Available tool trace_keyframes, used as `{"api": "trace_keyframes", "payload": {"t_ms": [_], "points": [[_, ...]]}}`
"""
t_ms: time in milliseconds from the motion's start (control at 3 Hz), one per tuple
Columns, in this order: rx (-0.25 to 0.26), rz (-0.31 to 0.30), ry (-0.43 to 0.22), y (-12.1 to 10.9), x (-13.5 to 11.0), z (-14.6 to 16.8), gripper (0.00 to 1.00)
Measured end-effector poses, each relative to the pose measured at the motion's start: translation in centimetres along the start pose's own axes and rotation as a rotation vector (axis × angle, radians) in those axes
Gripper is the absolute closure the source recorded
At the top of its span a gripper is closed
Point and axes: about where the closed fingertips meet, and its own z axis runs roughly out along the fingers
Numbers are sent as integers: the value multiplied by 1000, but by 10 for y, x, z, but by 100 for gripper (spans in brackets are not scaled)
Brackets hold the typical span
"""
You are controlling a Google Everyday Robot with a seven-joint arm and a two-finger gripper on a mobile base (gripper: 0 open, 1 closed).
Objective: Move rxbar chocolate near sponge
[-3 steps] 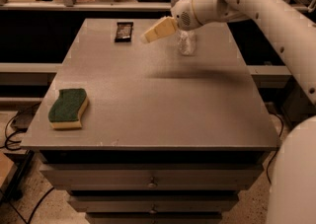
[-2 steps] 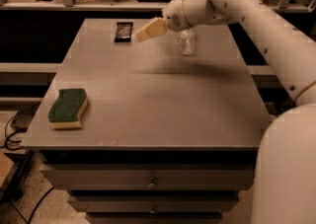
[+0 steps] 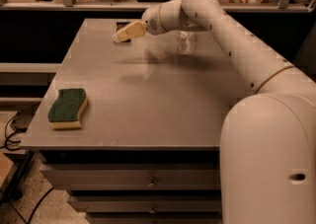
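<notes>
The sponge (image 3: 68, 108), dark green on top with a pale yellow base, lies flat near the table's front left edge. My gripper (image 3: 122, 33) is at the far left part of the table, right over the spot where the rxbar chocolate (image 3: 121, 22) lies. Only a dark sliver of the black wrapper shows behind the gripper; the rest is hidden. The gripper is far from the sponge, across most of the table's depth.
A clear crinkled plastic bottle (image 3: 186, 43) stands at the back of the grey table (image 3: 163, 104), right of the gripper and under my arm. Drawers sit below the table's front edge. A railing and shelves run behind the table.
My arm has swung left and slightly forward, so the gripper went from beside the bottle to over the rxbar chocolate, now covering it. The sponge and bottle have not moved.
</notes>
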Motion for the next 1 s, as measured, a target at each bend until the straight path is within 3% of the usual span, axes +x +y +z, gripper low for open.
{"api": "trace_keyframes", "payload": {"t_ms": [333, 1000], "points": [[0, 41, -32, -6, 5, 29, 0], [50, 102, -42, -18, 15, 70, 0]]}}
